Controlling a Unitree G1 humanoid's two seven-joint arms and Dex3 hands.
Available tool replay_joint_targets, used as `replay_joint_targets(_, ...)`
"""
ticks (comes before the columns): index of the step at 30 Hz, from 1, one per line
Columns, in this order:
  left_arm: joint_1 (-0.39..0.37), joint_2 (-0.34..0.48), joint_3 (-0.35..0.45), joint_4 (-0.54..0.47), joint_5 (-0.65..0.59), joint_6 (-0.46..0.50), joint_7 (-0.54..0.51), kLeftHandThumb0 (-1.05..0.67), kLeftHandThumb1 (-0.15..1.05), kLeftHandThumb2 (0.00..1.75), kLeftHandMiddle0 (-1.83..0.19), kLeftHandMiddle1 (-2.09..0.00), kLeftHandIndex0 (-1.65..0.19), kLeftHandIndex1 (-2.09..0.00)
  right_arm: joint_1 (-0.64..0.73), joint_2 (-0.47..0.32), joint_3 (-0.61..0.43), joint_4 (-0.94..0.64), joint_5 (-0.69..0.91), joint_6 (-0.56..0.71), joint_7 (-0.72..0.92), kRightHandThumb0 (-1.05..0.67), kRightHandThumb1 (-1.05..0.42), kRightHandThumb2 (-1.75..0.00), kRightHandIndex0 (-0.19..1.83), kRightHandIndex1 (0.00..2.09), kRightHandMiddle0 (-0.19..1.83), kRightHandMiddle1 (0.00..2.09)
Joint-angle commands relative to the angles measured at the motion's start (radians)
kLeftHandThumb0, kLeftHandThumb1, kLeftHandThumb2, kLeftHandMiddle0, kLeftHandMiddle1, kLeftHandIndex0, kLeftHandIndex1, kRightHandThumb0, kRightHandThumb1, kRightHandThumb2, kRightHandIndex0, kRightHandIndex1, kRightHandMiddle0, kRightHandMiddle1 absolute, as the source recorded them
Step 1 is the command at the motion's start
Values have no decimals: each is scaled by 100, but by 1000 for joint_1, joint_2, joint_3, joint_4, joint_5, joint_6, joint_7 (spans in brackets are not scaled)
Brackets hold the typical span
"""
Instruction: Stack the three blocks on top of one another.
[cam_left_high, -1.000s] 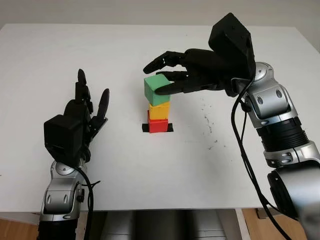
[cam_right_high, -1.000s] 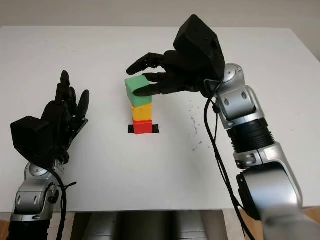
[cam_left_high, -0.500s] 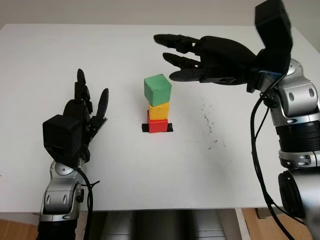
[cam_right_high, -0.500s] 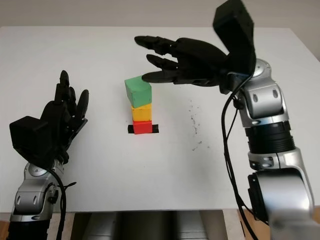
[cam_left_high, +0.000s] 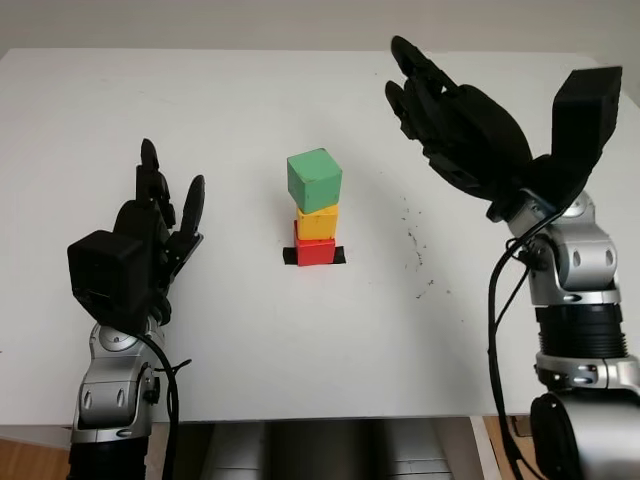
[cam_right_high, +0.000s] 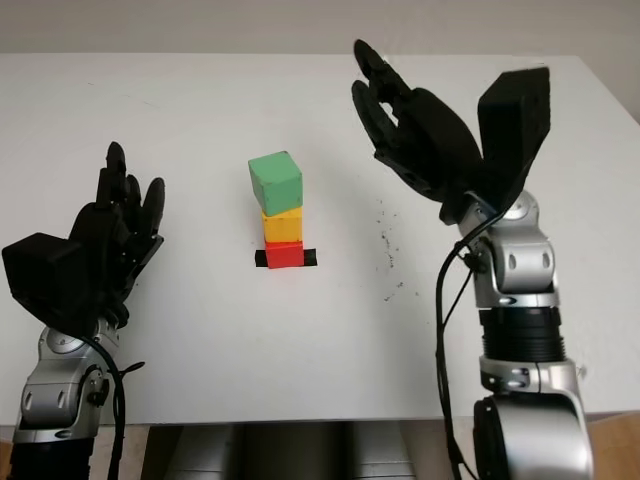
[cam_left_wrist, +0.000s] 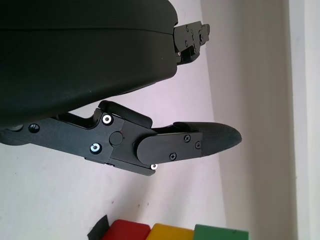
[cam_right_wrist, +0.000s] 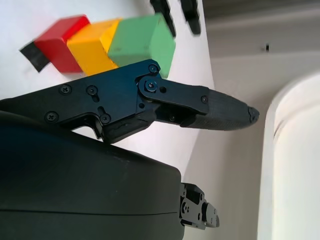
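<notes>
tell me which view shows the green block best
The left eye view: the green block sits whole atop the yellow block, top and two faces clear. The right eye view matches it. The right wrist view shows it partly behind a finger; the left wrist view catches an edge.

A white tabletop (cam_left_high: 200, 120) carries three blocks in plain solid colours: a green block (cam_left_high: 315, 179) uppermost, a yellow block (cam_left_high: 318, 222) under it, and a red block (cam_left_high: 316, 250) lowest. The green block shows a lighter green upper face and darker green sides. Under the red block lies a small black patch (cam_left_high: 289, 257) that shows on both sides of it. A scatter of small dark specks (cam_left_high: 415, 245) marks the white surface near the blocks. The left hand (cam_left_high: 135, 255) is matte black, on a silver-grey arm with black cable. The right hand (cam_left_high: 470, 135) is also black, its forearm silver with black bands.
</notes>
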Motion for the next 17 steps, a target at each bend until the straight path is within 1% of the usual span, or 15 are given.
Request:
replay_joint_targets(1,-11,5,10,2,-9,-18,-1,-65,105,47,19,0,19,-1,37,23,-4,22,-13,-33,-36,-74,-105,-76,-19,0,-19,0)
replay_joint_targets(4,-9,-1,13,-1,-21,-21,-4,-64,105,47,19,0,18,-1,74,61,-9,42,-18,-76,-91,-74,-105,-76,-19,0,-19,0)
replay_joint_targets(7,-8,-4,17,9,-41,-49,-16,-64,105,45,19,-1,19,-2,110,84,-11,42,-13,-95,-116,-75,-105,-79,-19,0,-19,0)
replay_joint_targets(10,-5,7,9,17,-39,-72,-34,-64,105,47,19,0,19,-2,135,111,-11,28,-20,-117,-163,-74,-105,-79,-19,0,-19,0)
replay_joint_targets(17,5,17,3,24,-41,-94,-68,-65,105,47,19,-2,18,-4,164,119,-5,-9,-15,-138,-174,-76,-105,-79,-19,0,-19,0)
